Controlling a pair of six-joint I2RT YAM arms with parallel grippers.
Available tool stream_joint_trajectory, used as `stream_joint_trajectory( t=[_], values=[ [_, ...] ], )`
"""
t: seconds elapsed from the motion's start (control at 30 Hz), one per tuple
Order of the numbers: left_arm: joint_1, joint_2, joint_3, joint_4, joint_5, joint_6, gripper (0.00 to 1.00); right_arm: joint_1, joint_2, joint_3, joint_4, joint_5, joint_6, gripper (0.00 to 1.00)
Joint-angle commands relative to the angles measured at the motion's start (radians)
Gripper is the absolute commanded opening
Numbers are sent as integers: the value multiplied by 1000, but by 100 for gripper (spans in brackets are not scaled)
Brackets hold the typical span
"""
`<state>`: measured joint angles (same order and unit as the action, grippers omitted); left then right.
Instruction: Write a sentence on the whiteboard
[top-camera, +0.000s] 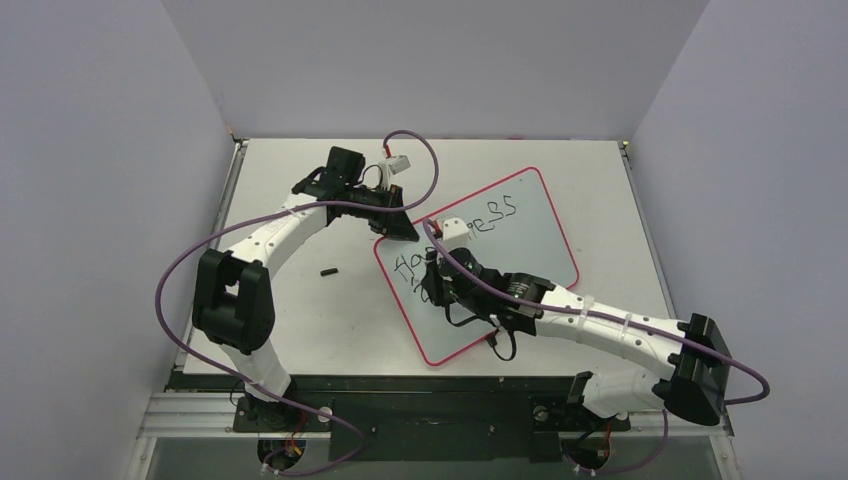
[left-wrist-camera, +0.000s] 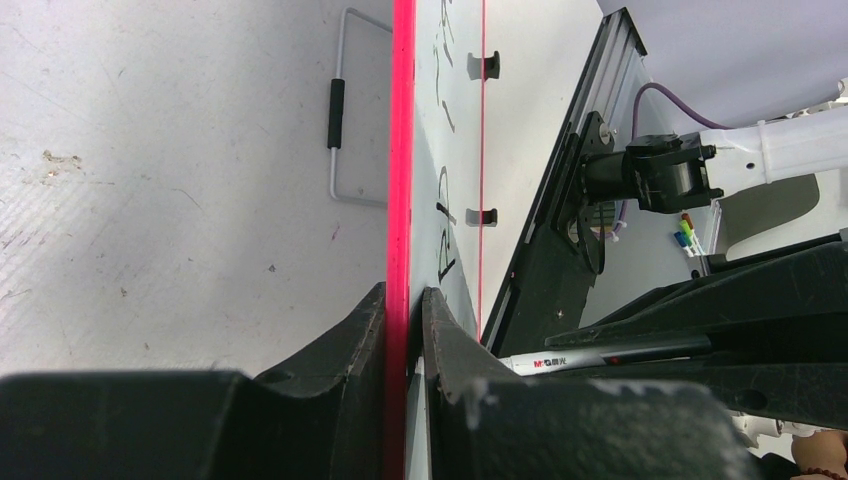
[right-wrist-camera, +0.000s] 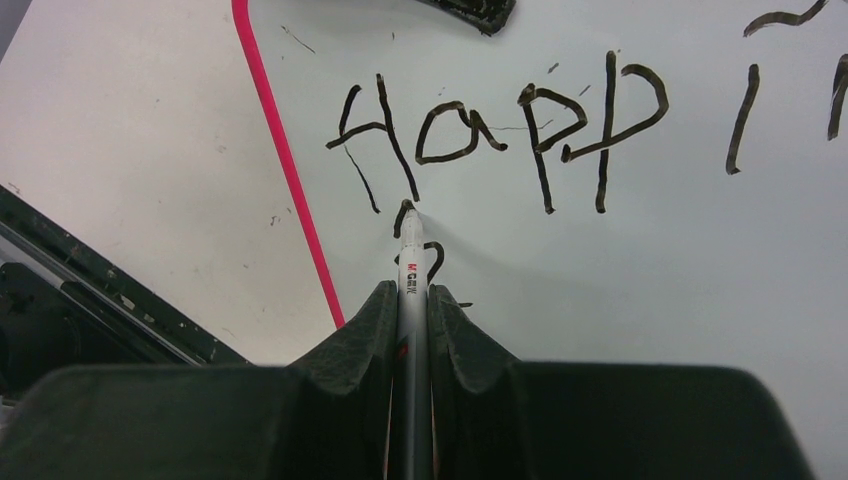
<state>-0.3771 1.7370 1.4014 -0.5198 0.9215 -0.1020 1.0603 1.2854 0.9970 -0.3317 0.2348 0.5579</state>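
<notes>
The whiteboard (top-camera: 530, 225), white with a thin red rim, lies slanted on the table at centre right. The sentence (top-camera: 492, 216) has a top line reading about "Happiness"; the right wrist view shows "Happin" (right-wrist-camera: 560, 115) and the first strokes of a second line (right-wrist-camera: 432, 258). My right gripper (top-camera: 433, 278) (right-wrist-camera: 412, 295) is shut on a silver marker (right-wrist-camera: 411, 262) whose tip touches the board under the "H". My left gripper (top-camera: 398, 226) (left-wrist-camera: 405, 300) is shut on the board's red rim (left-wrist-camera: 402, 150) at its far left corner. The marker also shows in the left wrist view (left-wrist-camera: 600, 355).
A wire loop with a black sleeve (left-wrist-camera: 337, 112) lies beside the rim. Two black tabs (left-wrist-camera: 485, 66) sit on the board's edge. A black rail (top-camera: 430, 385) runs along the table's near edge.
</notes>
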Motion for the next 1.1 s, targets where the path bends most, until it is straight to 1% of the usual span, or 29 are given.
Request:
stream_joint_trajectory(
  t=[0.0,0.13,0.27,0.63,1.07],
  values=[
    [-11,-54,24,38,-11,26,0,9,-66,-12,-13,3,-12,0],
    [-11,-56,27,35,-12,27,0,8,-135,-28,-17,30,-10,0],
    [-11,-54,28,34,-12,28,0,-4,-147,-45,-31,50,-10,0],
    [-11,-62,28,32,-14,29,0,-15,-94,-68,-33,81,-6,0],
    [-14,-62,22,36,-12,30,0,-26,-37,-79,-3,84,-13,0]
  ],
)
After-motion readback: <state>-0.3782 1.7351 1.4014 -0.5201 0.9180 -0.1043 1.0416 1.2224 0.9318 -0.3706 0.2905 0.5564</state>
